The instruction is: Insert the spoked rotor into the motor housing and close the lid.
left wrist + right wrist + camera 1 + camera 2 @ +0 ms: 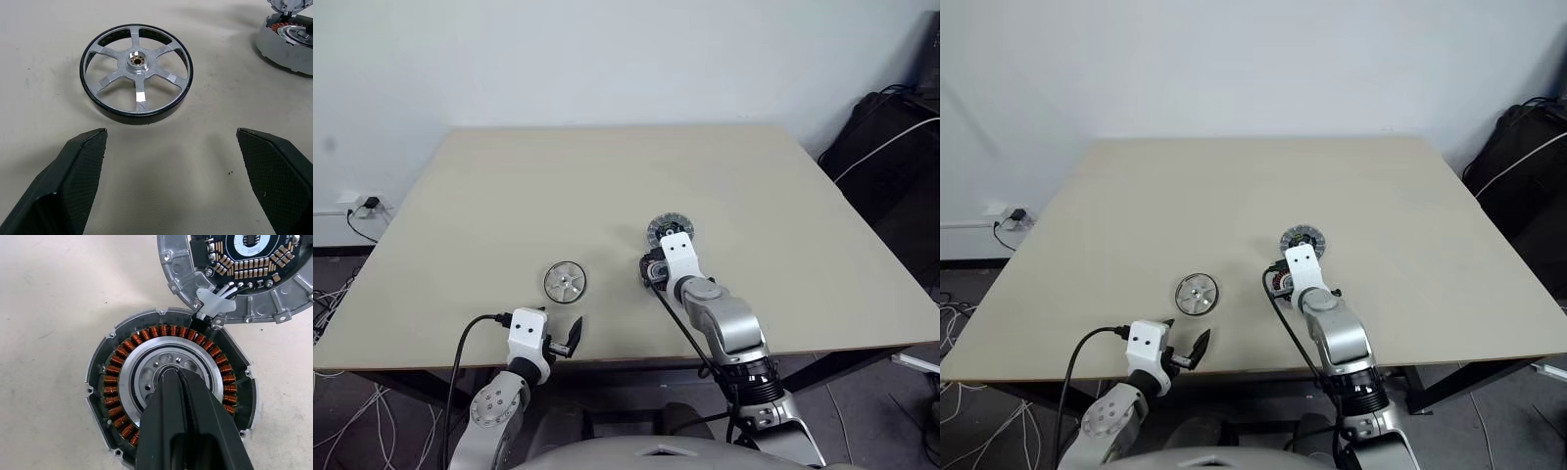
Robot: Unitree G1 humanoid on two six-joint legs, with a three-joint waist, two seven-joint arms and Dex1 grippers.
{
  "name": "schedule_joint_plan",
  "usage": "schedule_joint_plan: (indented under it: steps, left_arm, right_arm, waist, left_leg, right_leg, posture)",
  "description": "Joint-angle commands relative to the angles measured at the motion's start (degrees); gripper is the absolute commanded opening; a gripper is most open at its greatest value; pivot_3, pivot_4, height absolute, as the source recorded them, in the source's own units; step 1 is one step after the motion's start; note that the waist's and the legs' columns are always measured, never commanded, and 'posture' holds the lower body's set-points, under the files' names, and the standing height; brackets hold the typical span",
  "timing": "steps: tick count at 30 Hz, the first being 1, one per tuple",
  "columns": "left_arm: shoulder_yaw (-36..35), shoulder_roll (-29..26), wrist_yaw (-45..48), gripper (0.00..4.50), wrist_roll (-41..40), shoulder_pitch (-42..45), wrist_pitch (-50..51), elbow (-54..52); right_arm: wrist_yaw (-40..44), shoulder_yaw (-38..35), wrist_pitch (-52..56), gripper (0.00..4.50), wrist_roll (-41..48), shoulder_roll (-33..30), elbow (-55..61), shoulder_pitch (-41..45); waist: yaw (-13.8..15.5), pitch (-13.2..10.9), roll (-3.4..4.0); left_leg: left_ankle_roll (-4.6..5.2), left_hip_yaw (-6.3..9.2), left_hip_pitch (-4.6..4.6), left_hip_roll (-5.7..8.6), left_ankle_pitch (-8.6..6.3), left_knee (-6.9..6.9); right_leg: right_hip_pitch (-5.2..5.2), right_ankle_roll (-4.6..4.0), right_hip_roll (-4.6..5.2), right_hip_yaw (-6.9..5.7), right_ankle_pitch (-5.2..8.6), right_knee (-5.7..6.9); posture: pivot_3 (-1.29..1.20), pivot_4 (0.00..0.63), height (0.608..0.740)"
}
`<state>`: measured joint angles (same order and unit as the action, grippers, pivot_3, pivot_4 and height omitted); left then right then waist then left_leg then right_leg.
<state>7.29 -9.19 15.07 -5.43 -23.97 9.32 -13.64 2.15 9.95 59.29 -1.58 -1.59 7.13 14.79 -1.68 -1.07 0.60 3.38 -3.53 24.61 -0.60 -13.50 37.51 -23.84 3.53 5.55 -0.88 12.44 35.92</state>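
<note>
The spoked rotor [566, 281] lies flat on the table, a silver wheel with a dark rim [136, 60]. My left gripper [171, 136] stands open just short of it, with nothing between its fingers. To the right sits the motor housing [117, 382], its ring of copper windings around a pale centre. The lid [234, 279] lies open beyond the housing, joined to it at the rim, and is also seen from above [668, 232]. My right gripper [172, 374] is shut, and its tips are over the housing's pale centre, hiding part of it.
The beige table [607, 176] has its front edge just under both arms. A wall socket with cables [364, 206] is on the left beyond the table. A dark bag [891, 137] stands at the right.
</note>
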Motion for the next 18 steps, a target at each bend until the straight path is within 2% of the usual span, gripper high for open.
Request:
schedule_joint_plan:
  steps: [1, 12, 18]
  left_arm:
    - [0.1, 0.0, 0.2, 4.5, -0.1, 0.3, -0.9, -1.3]
    - [0.1, 0.1, 0.3, 4.5, -0.2, 0.2, -1.0, -0.9]
    - [0.1, 0.1, 0.3, 4.5, -0.2, 0.1, -1.0, -0.9]
  right_arm:
    - [0.8, 0.7, -0.8, 0.04, 0.3, 0.1, 1.5, 0.6]
    - [3.0, 2.1, 0.2, 0.04, 0.7, -0.5, 2.0, 0.1]
    - [2.2, 0.8, -4.3, 0.04, 0.1, -1.0, 3.9, 0.1]
  waist:
    - [0.0, 0.0, 0.0]
    - [0.0, 0.0, -0.01]
    - [0.0, 0.0, -0.01]
  left_leg:
    - [0.0, 0.0, 0.0, 0.0, 0.0, 0.0]
    - [0.0, 0.0, 0.0, 0.0, 0.0, 0.0]
    - [0.0, 0.0, 0.0, 0.0, 0.0, 0.0]
  right_leg:
    - [0.0, 0.0, 0.0, 0.0, 0.0, 0.0]
    - [0.0, 0.0, 0.0, 0.0, 0.0, 0.0]
    - [0.0, 0.0, 0.0, 0.0, 0.0, 0.0]
  posture:
    - [0.0, 0.0, 0.74]
    - [0.0, 0.0, 0.74]
    - [0.0, 0.0, 0.74]
